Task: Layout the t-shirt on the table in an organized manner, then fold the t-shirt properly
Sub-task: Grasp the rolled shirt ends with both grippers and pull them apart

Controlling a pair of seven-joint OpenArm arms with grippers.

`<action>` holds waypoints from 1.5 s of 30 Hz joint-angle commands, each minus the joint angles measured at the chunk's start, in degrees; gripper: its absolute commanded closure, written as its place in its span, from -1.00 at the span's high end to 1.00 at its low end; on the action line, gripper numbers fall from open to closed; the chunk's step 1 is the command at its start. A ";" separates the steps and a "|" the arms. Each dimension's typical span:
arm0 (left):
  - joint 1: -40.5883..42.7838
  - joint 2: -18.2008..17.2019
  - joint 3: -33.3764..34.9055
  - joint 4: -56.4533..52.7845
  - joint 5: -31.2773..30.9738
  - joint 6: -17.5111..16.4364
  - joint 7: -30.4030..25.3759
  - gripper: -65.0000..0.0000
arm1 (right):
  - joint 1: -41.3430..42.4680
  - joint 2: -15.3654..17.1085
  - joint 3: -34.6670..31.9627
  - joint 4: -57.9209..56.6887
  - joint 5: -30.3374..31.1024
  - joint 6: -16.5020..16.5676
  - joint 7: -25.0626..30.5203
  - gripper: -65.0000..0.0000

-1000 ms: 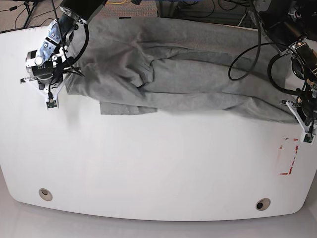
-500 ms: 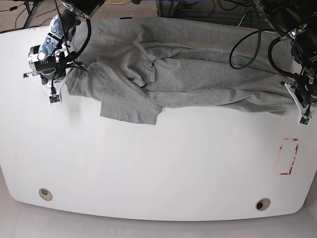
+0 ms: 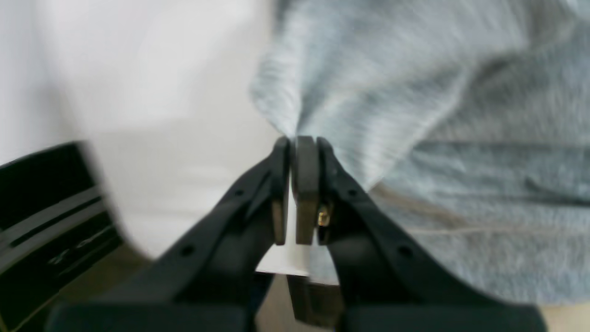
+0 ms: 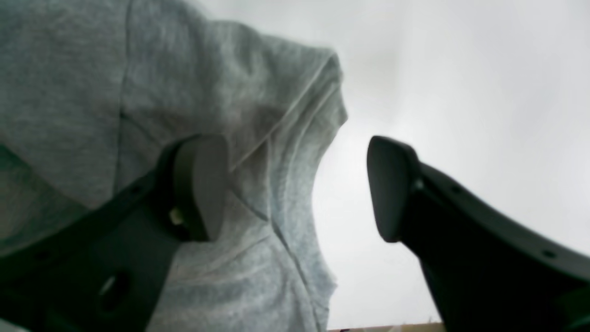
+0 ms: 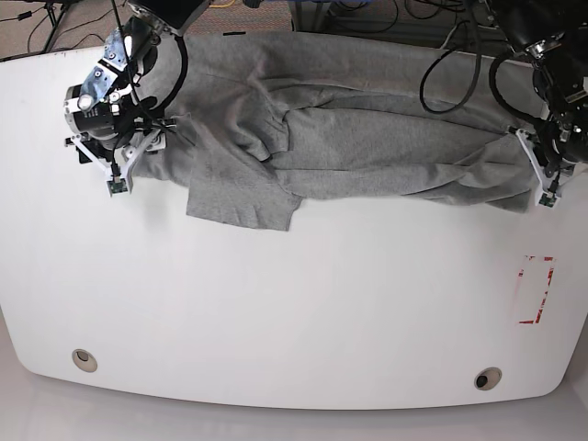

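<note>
Nearest the camera in the base view, the white table (image 5: 276, 312) lies bare along its front edge, marked by two round grey grommet holes (image 5: 84, 359) and a red-outlined rectangle (image 5: 535, 290) toward one side. Farther back, the grey t-shirt (image 5: 349, 138) stretches in a rumpled band across the far half of the tabletop, one sleeve (image 5: 243, 200) folded toward the front. At one end of the band, the left gripper (image 3: 295, 147) has its jaws pressed together, pinching a peak of the fabric's edge, with cloth fanning away from the pinch in the left wrist view. At the other end, the right gripper (image 4: 295, 184) stands with its jaws spread apart; one finger (image 4: 203, 184) hovers above the shirt, the other (image 4: 392, 189) is over bare tabletop, and the cloth lies loose between them. Cables and floor show beyond the table's far edge.
</note>
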 commanded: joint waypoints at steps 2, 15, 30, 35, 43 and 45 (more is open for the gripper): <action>0.12 -1.18 0.11 -2.59 0.33 -0.03 -0.37 -0.97 | 0.63 -0.30 -0.04 -0.83 0.72 -0.07 0.79 0.33; 1.35 -1.26 3.01 -10.95 0.41 -0.03 -7.41 -0.36 | -1.92 -0.30 -0.04 -7.25 0.80 -0.07 5.19 0.32; -1.29 -1.00 9.61 -18.59 0.41 -0.03 -13.21 -0.49 | -1.22 3.39 0.13 -21.75 0.72 -0.07 17.32 0.32; -5.07 -0.65 11.80 -22.73 0.41 -0.03 -14.88 -0.49 | 0.98 6.82 0.31 -28.17 0.72 -0.07 21.19 0.32; -9.47 0.67 11.89 -26.42 0.33 -0.03 -15.58 -0.49 | 5.29 12.62 0.31 -34.94 0.80 -0.07 23.74 0.32; -10.43 0.67 11.89 -26.77 0.33 -0.03 -15.41 -0.49 | 5.99 13.68 0.31 -35.20 0.80 -0.07 23.91 0.32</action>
